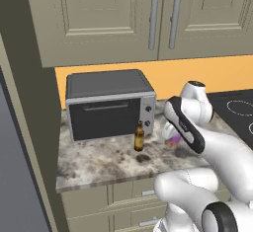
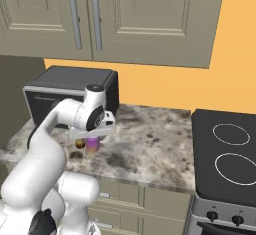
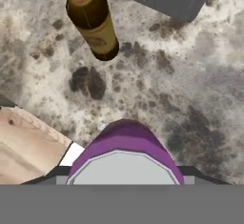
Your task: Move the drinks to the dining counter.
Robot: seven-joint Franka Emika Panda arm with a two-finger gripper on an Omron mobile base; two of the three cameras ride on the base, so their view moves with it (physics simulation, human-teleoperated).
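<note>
My end effector hangs right over the purple can, which I hold up above the stone counter. In the hand view the can sits at the very bottom, with its silver top facing me, so I am looking almost straight down on it. My fingers are closed around the can. The brown bottle stands just beside the can, a little closer to the black oven, and the two drinks do not touch. I think my step now is to carry the can to the dining counter. To do it well, I should hold the can up, keep it in the middle between my fingers, and squeeze its sides evenly so it does not tip or slip. I should keep my hand away from the bottle, because a bump could knock it over and it is tall and thin. Now that I have the can, I should keep it up as I turn away, so it does not drag on the counter. The stovetop is off to the other side and is not in my way. Both drinks are not yet on the dining counter.
</note>
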